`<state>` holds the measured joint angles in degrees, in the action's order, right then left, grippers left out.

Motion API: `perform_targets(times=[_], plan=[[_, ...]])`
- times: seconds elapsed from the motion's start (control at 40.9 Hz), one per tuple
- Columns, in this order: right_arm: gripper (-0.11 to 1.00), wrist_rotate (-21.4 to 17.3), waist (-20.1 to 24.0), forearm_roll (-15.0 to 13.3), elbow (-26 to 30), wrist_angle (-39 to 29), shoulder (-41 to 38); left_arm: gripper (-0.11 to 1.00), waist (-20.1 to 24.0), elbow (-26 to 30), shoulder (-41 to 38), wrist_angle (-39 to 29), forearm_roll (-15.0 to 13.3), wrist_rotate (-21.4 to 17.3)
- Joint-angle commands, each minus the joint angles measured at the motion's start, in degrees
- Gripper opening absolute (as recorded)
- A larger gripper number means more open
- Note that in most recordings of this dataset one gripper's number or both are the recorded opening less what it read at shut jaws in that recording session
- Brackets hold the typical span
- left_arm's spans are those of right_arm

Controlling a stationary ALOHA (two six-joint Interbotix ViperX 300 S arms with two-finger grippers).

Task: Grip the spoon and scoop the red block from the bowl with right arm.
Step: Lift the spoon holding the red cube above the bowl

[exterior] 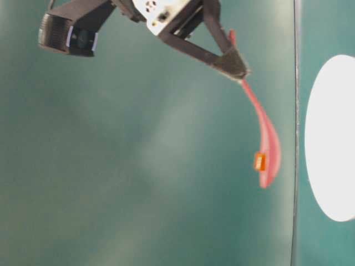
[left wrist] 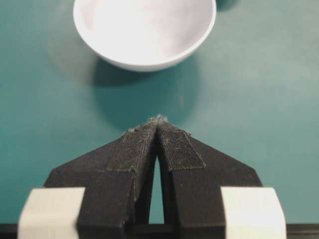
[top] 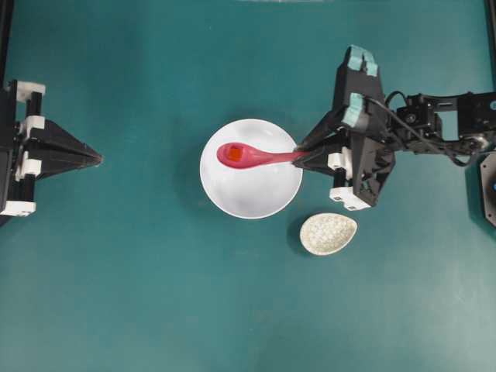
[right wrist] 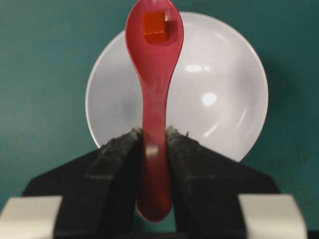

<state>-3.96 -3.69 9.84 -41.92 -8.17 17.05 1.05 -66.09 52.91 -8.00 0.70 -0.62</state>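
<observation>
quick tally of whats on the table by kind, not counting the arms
bowl: 1
speckled oval dish: 1
spoon: 1
red block: 1
total: 4

Right gripper (exterior: 236,64) enters from 12 o'clock, its black jaws closed on the handle of the spoon (exterior: 265,138). Spoon trails toward 5 o'clock, scoop end lowest in frame; the red block (exterior: 259,161) sits against the scoop's 9 o'clock side. The bowl (exterior: 331,138) shows as a white oval at 3 o'clock, apart from the spoon.
</observation>
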Motion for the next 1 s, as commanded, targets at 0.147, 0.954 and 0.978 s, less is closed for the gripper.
perform_targets(times=[0.147, 0.954, 0.978], plan=[[0.24, -0.1, 0.1, -0.1, 2.6, -2.5, 3.6, 0.00, -0.1, 1.6, -0.4, 0.3, 0.2, -0.1], [0.24, -0.2, 0.1, -0.1, 4.0, -4.0, 6.9, 0.00, -0.1, 1.6, -0.4, 0.1, 0.2, -0.2], [0.24, -0.2, 0.1, -0.1, 4.0, -4.0, 6.9, 0.00, 0.0, 1.6, -0.4, 0.0, 0.2, -0.2]])
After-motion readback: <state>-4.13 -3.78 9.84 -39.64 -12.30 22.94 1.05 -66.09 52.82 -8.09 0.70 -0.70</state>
